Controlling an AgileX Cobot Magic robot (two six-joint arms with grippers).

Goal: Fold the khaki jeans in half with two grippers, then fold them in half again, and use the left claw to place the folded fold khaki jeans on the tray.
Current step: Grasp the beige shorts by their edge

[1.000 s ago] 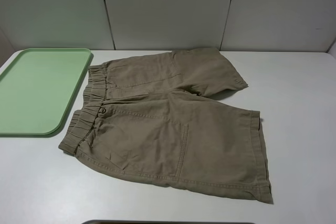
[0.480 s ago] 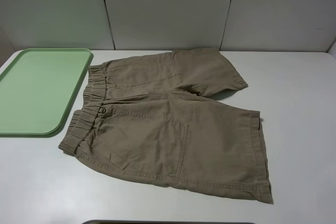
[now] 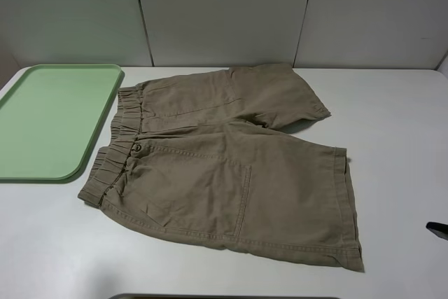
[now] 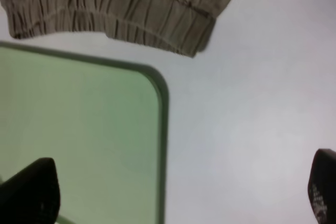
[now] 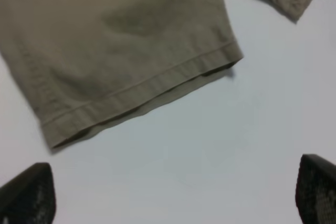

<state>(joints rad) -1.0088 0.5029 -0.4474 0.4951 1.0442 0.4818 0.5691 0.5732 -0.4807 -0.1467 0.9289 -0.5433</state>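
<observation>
Wrist views: left hand, right hand wide, empty; khaki jeans beside tray.

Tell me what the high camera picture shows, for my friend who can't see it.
Tan shorts lie spread flat and unfolded on a white table, with the waistband toward a light green tray at the left. A small black robot fingertip shows at the right edge.
</observation>
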